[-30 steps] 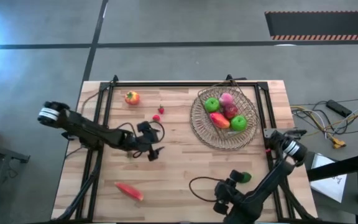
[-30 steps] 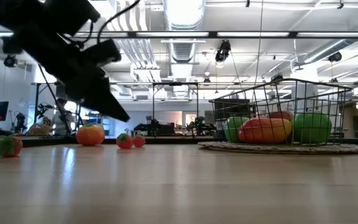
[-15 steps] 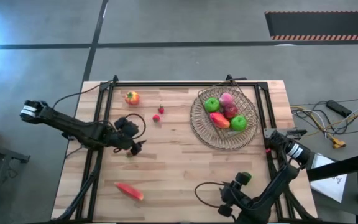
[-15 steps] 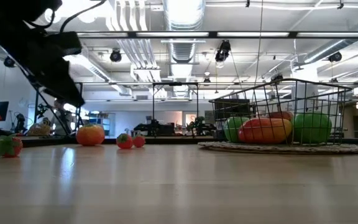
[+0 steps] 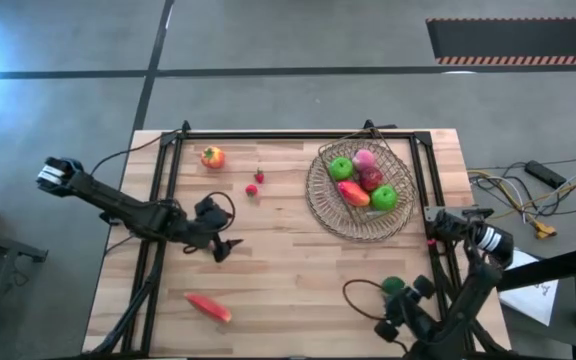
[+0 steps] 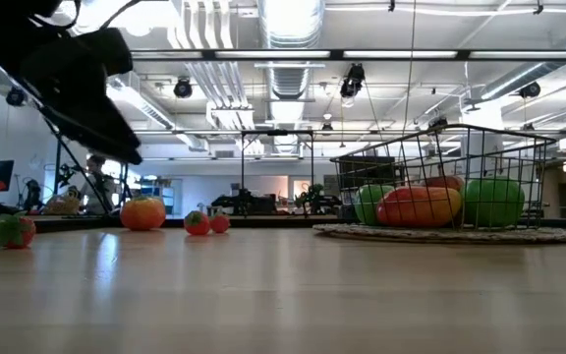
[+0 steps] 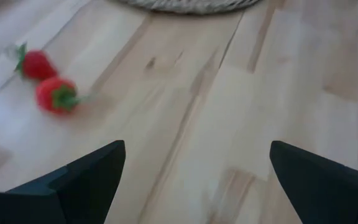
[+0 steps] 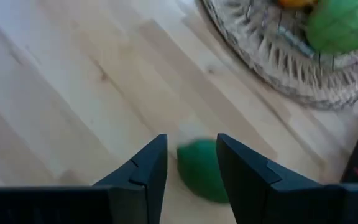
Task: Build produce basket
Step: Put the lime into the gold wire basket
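Observation:
The round tan basket (image 5: 320, 200) stands at the far right and holds two green apples (image 5: 340, 167), a peach (image 5: 365, 158) and other fruit. A tomato (image 5: 212, 157) and two strawberries (image 5: 255, 183) lie far left of centre, and the strawberries also show in the left wrist view (image 7: 50, 87). A red pepper (image 5: 208, 307) lies near left. A dark green lime (image 5: 393, 286) lies near right. My left gripper (image 5: 218, 245) is open and empty above the table's left-middle. My right gripper (image 8: 191, 165) is mostly closed, above the lime (image 8: 201, 171).
Black frame rails (image 5: 168, 170) run along the table's left, far and right sides. Cables loop from both wrists over the boards. Bare wood lies across the table's middle (image 5: 298, 260). The basket's rim (image 8: 272, 68) is just beyond the lime.
My left gripper has drawn back toward the table's left edge, away from the strawberries, then eased slightly nearer. My right gripper has gone toward the table's right edge and now stands at the lime, which has stayed where it was.

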Available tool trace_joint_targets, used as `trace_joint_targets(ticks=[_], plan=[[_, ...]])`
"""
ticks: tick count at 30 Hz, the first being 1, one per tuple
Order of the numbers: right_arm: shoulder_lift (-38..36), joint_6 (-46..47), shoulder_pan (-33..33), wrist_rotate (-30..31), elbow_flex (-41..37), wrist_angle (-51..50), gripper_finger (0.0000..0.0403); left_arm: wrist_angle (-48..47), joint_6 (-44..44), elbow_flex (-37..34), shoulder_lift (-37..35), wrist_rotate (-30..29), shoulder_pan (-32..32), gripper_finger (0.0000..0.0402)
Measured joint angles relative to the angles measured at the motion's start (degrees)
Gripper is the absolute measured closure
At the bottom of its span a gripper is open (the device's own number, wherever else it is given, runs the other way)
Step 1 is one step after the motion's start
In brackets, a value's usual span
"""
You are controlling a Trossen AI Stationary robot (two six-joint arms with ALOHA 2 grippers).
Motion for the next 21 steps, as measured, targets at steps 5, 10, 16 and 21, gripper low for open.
trace_joint_targets(ticks=[5,10,16,21], plan=[[-4.35,-0.50,0.78,-3.60,-2.87,3.38,0.0248,12.71,4.55,0.00,8.11,-0.17,0.00,0.0017],[-8.05,-11.95,0.38,-7.36,-8.71,15.32,0.0211,22.49,6.04,0.23,16.75,0.15,0.00,0.0017],[-10.35,-24.36,-1.21,-6.02,-14.08,15.18,0.0178,26.65,6.42,1.65,24.31,1.39,0.00,0.0017],[-11.09,-31.62,-4.53,-10.92,-18.03,15.41,0.0138,27.42,6.41,2.97,27.67,1.55,0.00,0.0017]])
